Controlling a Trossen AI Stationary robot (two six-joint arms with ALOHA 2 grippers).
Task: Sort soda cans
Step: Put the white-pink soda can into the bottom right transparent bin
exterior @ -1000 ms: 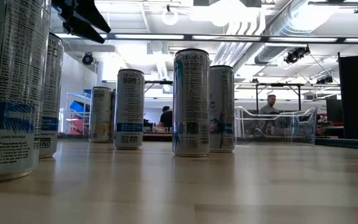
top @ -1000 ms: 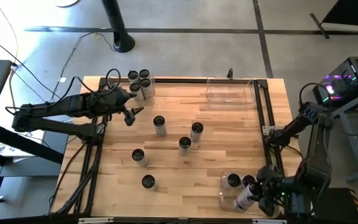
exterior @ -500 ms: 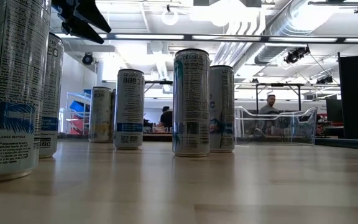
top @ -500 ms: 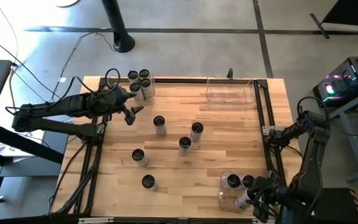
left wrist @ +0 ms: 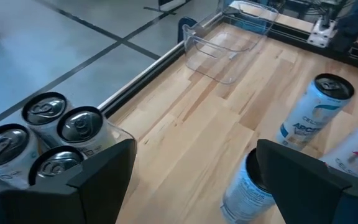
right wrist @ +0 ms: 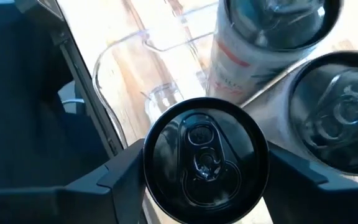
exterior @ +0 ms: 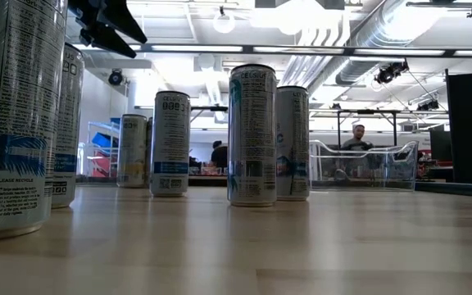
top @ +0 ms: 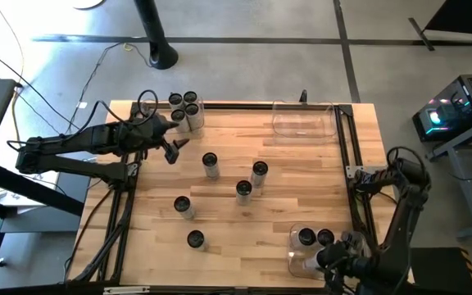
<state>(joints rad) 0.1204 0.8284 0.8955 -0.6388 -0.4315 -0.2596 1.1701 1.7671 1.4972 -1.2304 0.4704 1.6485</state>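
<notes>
You've got a pale wood counter (top: 244, 221), planked, smooth satin finish. Soda cans (exterior: 251, 135) are glossy printed metal with dark shiny tops. Bins (left wrist: 229, 46) at far edge are clear glossy plastic. Left claw (left wrist: 191, 180) fingers (left wrist: 303, 183) matt black plastic.

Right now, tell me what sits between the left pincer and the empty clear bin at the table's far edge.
Only bare wood: the high view shows nothing between the left pincer and the empty bin.
</notes>
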